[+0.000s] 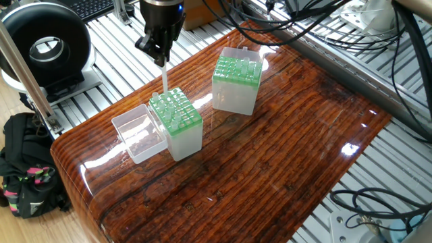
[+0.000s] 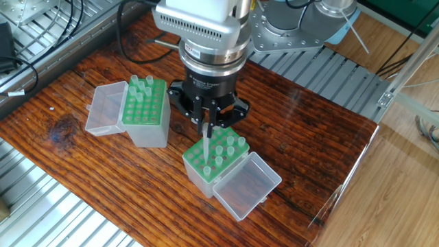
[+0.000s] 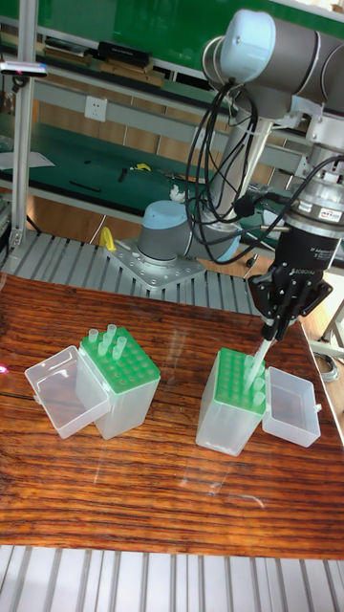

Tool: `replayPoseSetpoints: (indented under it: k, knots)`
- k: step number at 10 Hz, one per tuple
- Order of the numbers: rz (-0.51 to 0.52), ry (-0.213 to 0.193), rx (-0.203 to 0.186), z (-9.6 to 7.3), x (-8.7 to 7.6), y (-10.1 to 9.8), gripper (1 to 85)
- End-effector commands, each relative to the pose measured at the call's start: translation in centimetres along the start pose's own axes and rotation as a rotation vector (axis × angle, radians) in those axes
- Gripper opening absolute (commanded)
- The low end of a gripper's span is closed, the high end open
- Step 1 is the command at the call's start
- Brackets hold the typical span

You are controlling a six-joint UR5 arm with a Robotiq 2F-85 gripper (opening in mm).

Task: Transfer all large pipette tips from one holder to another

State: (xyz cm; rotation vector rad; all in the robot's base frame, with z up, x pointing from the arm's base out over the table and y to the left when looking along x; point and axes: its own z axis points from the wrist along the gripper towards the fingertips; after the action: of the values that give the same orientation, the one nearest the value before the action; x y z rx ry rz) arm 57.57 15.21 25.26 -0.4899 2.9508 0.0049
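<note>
So the gripper (image 3: 270, 330) is hanging over the right-hand green rack (image 3: 232, 402), pinching one pipette tip (image 3: 258, 358) that slants down, its point just at the rack's top. A few more tips poke up near that spot. The rack's clear lid (image 3: 291, 407) is flipped open to the right. Over on the left of the wooden tabletop (image 3: 172, 516) sits the other rack (image 3: 122, 381), with a cluster of tips (image 3: 105, 342) at its back corner and its lid (image 3: 63, 391) open to the left.
</note>
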Motion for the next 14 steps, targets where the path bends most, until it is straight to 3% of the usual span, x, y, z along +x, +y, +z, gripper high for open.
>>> replayPoseSetpoints:
  k: [1,6,11,14]
  knots:
    - [-0.004,0.014,-0.005,0.5,0.0,0.1,1.0]
    - [0.010,0.025,-0.029,1.8,0.5,0.6,1.0]
    - [0.005,0.027,-0.028,3.1,0.4,0.8,1.3]
    - [-0.021,0.023,-0.037,3.3,0.2,1.1,15.0]
